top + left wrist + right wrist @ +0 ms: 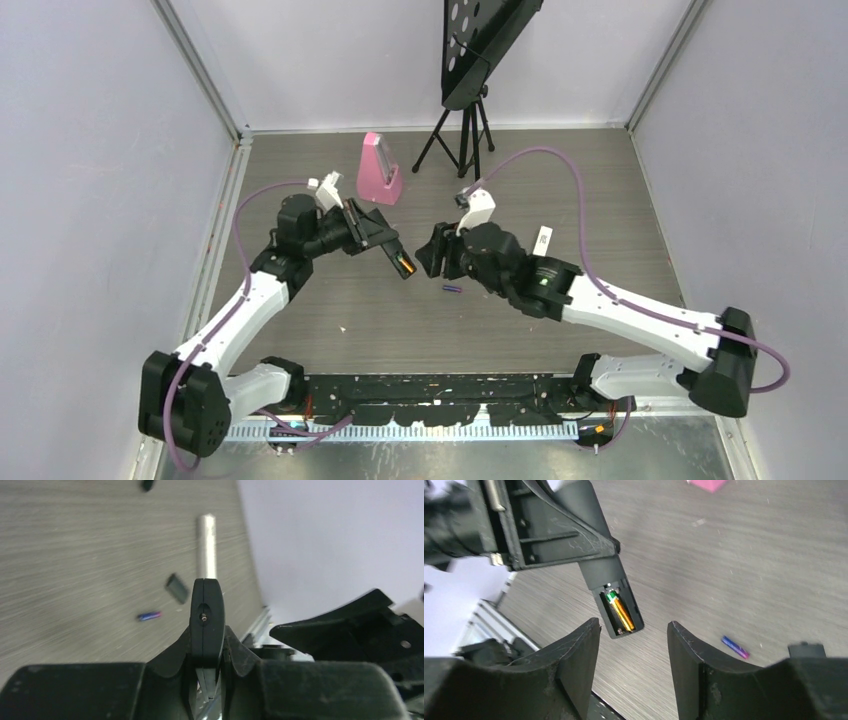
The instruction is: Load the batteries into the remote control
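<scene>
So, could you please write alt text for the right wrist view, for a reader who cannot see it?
The left gripper holds the black remote over the table, its battery bay open with one gold battery inside. The right gripper is open and empty in the foreground, and a purple battery lies loose on the table.

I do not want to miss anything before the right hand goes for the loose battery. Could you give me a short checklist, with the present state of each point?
1. Left hand grips the remote control firmly: ok, it is clamped between the fingers.
2. Compartment uncovered: ok, the back cover lies on the table.
3. Yellow battery seated in the compartment: ok.
4. Slot beside it free: cannot tell, it is in shadow.
5. Right hand open and empty: ok.
6. Purple battery lying free on the table, nothing touching it: ok.
</scene>
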`<act>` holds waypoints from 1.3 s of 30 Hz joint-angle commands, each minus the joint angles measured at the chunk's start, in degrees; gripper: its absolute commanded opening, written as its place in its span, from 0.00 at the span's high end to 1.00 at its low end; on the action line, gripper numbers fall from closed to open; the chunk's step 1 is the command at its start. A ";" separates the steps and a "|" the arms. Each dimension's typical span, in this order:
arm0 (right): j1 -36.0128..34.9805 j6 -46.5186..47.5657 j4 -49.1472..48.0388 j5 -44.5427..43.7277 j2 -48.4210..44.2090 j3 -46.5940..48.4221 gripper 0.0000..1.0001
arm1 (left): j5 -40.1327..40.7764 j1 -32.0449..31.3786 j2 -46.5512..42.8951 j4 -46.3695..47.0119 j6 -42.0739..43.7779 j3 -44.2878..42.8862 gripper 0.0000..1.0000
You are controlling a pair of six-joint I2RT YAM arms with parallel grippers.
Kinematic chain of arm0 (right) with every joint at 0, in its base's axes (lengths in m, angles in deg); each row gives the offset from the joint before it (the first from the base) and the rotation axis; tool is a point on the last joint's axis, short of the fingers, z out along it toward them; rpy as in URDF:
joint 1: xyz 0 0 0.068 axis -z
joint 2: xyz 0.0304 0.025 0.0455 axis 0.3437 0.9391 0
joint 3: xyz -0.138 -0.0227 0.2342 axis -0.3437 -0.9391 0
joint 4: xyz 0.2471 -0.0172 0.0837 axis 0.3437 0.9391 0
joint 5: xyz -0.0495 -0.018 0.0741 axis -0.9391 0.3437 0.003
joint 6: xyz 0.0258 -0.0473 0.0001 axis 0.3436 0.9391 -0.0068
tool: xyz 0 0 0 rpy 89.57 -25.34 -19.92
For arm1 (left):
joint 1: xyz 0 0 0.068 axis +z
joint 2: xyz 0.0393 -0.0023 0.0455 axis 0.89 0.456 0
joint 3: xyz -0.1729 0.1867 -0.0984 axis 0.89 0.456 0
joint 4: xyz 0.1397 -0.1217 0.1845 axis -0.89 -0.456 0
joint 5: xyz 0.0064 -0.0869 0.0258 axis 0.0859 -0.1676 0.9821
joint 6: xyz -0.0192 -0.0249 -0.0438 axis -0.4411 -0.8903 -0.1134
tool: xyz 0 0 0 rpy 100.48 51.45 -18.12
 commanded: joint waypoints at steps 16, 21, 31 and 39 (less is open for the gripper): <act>1.06 -17.88 -0.27 -1.16 12.14 -14.29 0.54 | 50.81 -27.80 33.20 -45.80 14.74 -25.55 1.00; 1.08 -18.59 -5.34 2.25 12.67 -17.67 0.53 | 60.71 -32.30 41.34 -54.00 11.34 -34.72 1.00; 1.21 -19.00 -5.70 3.53 16.70 -17.13 0.50 | 66.32 -33.92 44.02 -57.35 8.83 -39.18 1.00; 1.21 -21.32 6.37 3.06 20.50 -11.05 0.45 | 68.52 -30.02 38.37 -55.12 10.07 -36.17 1.00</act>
